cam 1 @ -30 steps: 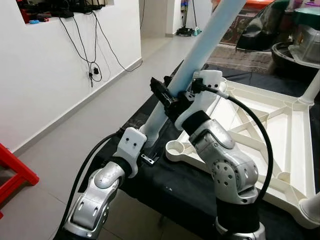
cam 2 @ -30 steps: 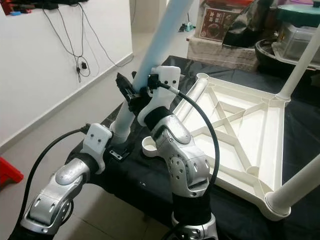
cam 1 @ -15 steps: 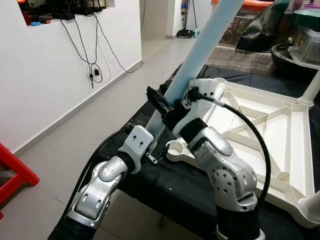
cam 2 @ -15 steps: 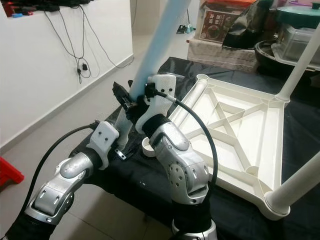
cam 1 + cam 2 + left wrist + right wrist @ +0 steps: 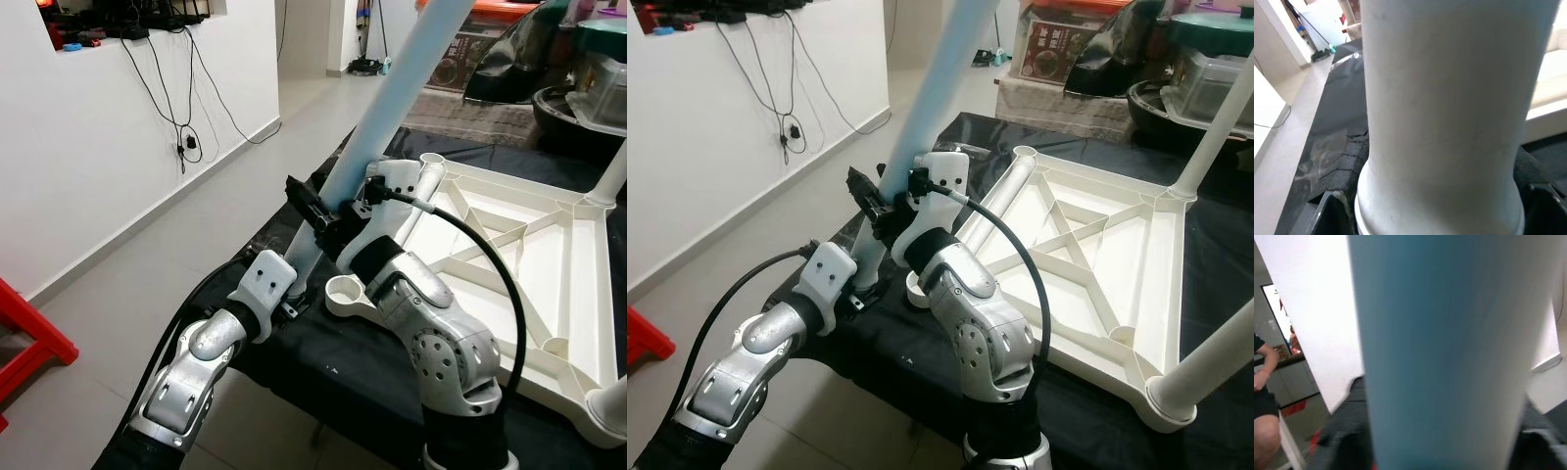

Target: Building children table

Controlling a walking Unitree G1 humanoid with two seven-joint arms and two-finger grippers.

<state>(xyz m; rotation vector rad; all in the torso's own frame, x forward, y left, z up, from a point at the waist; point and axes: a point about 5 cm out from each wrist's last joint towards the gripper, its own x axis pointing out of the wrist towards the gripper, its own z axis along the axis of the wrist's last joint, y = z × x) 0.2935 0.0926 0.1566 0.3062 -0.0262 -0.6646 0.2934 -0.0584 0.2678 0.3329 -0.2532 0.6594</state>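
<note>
A white children's tabletop [image 5: 509,178] lies upside down on a black-covered surface. Two white legs stand in its right corners, the far one [image 5: 613,171] and the near one [image 5: 1215,357]. A long pale blue leg [image 5: 392,98] leans steeply, its lower end just left of the empty near-left corner socket [image 5: 345,291]. My right gripper [image 5: 331,206] is shut on this leg above its base. My left gripper [image 5: 297,284] is shut on the leg's lower end; in the left wrist view the leg [image 5: 1444,112] sits between the black fingers [image 5: 1327,215].
The black cloth [image 5: 323,367] ends at a front edge with tiled floor below. A white wall with hanging cables [image 5: 181,127] is on the left, a red stool [image 5: 29,338] at the lower left. Bins and boxes [image 5: 588,69] crowd the back. A seated person [image 5: 1264,396] appears in the right wrist view.
My left arm is still at the leg's lower end. My right gripper has slid the leg a little down and to the left.
</note>
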